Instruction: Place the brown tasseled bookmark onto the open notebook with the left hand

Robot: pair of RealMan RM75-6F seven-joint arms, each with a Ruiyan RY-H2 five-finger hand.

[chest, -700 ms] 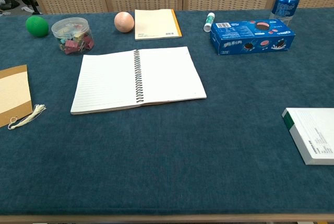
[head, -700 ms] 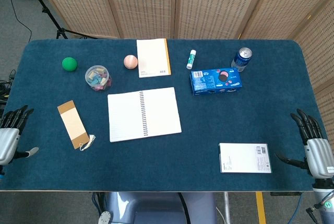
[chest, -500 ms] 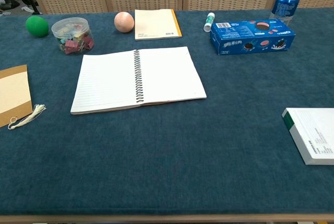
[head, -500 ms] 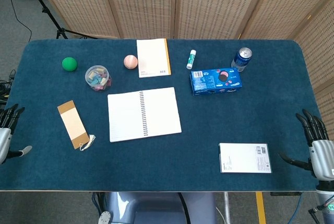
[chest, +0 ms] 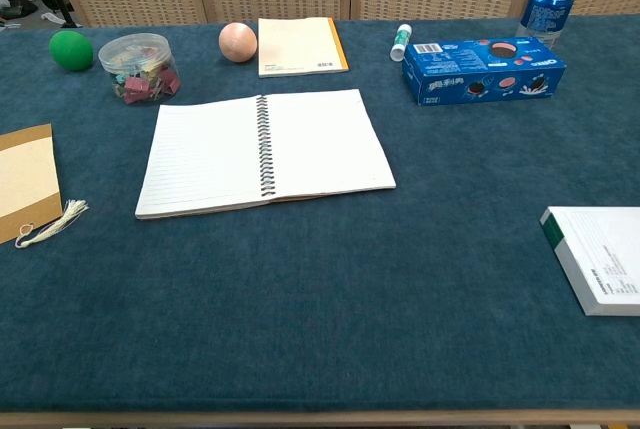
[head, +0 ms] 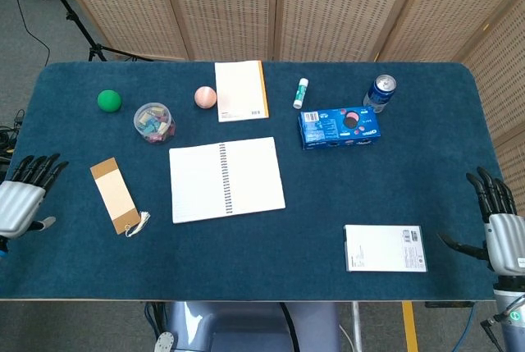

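The brown bookmark (head: 115,194) lies flat on the blue table left of the open spiral notebook (head: 225,178), its pale tassel (head: 139,224) at the near end. In the chest view the bookmark (chest: 25,181) is cut by the left edge and the notebook (chest: 262,150) lies in the middle. My left hand (head: 22,198) hovers at the table's left edge, empty, fingers spread, apart from the bookmark. At the right edge, my right hand (head: 502,233) is empty with fingers spread. Neither hand shows in the chest view.
Along the back stand a green ball (head: 108,100), a clear tub of clips (head: 153,121), a peach ball (head: 205,97), a closed notepad (head: 240,90), a glue stick (head: 301,93), a blue cookie box (head: 341,126) and a soda can (head: 380,92). A white box (head: 385,248) lies front right.
My left hand, which had slipped back toward the left edge, has come forward and right toward the bookmark. The right hand drifted slightly right. No object has moved.
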